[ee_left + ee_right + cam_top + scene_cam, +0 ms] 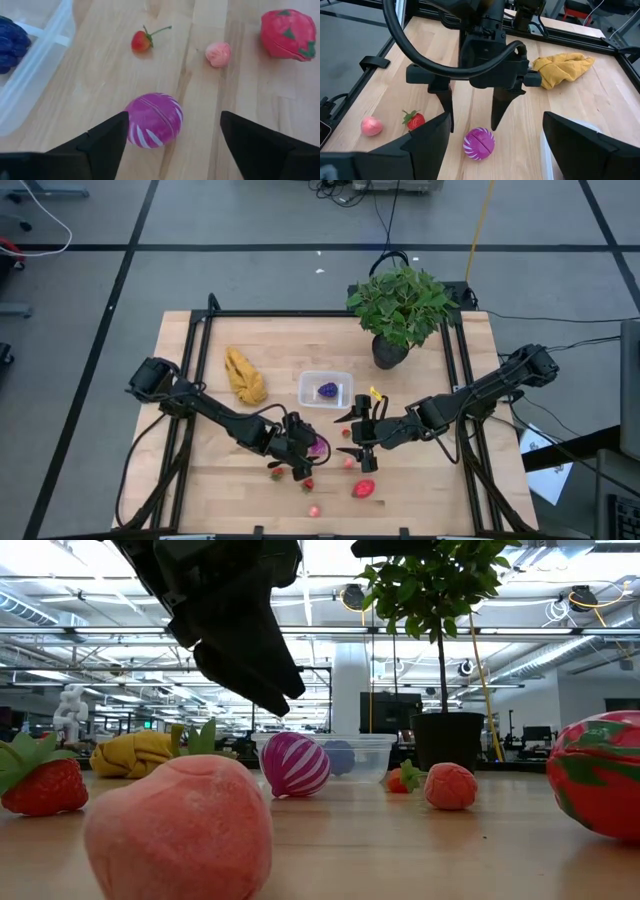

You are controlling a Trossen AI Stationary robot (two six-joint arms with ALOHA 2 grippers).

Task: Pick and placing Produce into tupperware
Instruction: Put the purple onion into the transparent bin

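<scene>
Hovering over the striped magenta ball with the left gripper, jaws spread wide on either side, gripping nothing; ball resting on the wooden surface. Waiting just beside with the right gripper, jaws likewise spread and empty. Sitting half cut off at the left wrist view's edge: the tupperware, holding one purple piece. Lying scattered nearby: a small strawberry, a pink berry, a large red fruit. Blocking much of the low view: a pink fruit close to the lens. Standing farther off: yellow cloth and potted plant.
</scene>
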